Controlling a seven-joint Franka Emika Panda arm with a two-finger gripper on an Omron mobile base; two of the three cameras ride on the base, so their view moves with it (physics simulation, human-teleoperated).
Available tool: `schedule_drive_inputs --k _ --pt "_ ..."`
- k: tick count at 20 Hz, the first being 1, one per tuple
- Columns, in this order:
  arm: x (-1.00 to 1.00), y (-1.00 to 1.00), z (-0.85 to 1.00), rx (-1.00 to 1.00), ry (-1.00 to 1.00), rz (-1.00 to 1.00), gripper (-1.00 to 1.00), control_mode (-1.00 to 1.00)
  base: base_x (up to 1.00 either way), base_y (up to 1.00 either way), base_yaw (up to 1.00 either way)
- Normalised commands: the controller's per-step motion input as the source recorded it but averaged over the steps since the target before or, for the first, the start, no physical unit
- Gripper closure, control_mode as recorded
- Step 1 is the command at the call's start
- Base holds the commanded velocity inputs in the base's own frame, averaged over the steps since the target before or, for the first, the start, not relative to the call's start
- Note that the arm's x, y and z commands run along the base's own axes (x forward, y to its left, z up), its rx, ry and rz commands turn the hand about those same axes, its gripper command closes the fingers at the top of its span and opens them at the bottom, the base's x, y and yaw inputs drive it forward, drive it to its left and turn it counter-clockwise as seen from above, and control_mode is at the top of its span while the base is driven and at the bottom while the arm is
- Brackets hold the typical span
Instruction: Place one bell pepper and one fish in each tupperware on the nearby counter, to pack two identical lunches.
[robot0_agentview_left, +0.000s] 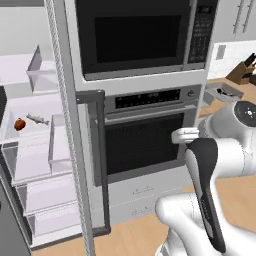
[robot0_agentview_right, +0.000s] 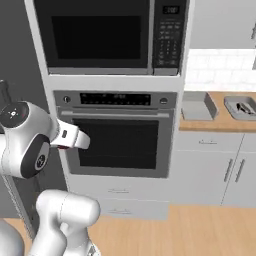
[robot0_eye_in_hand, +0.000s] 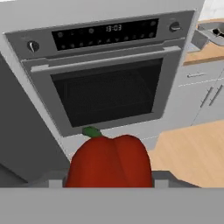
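So the gripper (robot0_eye_in_hand: 109, 183) has a red bell pepper (robot0_eye_in_hand: 109, 162) clamped between its fingers, right in front of the hand camera. The pepper sits with its green stem (robot0_eye_in_hand: 92, 131) pointing up and a bit left in that view, toward the oven (robot0_eye_in_hand: 105, 87), so its long axis runs roughly away from the hand.

Count-wise: two peppers total, the one in the grip plus a second red one (robot0_agentview_left: 19, 124) on a shelf of the open fridge (robot0_agentview_left: 30, 150) in the left base view. Just one fish (robot0_agentview_left: 38, 119) that I can spot, lying flat next to that pepper, long axis running left-right and tilted slightly.

Two tupperware tubs on the wooden counter (robot0_agentview_right: 220, 122) in the right base view: one nearer the oven (robot0_agentview_right: 198, 106) and another further right (robot0_agentview_right: 241, 107) with something dark in it, too small to make out.

The fridge stuff shows up from the left base camera, while the right one gives the better look at both tubs. There's also a microwave (robot0_agentview_right: 100, 35) above the oven and a knife block (robot0_agentview_left: 243, 70) on the counter.
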Motion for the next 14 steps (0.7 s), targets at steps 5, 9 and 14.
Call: schedule_drive_inputs --k 5,9,14 --pt "0.00 0.00 0.00 0.00 0.00 0.00 1.00 1.00 0.85 -1.00 0.00" --pt "0.00 0.00 0.00 0.00 0.00 0.00 1.00 1.00 0.82 -1.00 0.00" --pt "0.00 0.00 0.00 0.00 0.00 0.00 1.00 1.00 0.74 -1.00 0.02"
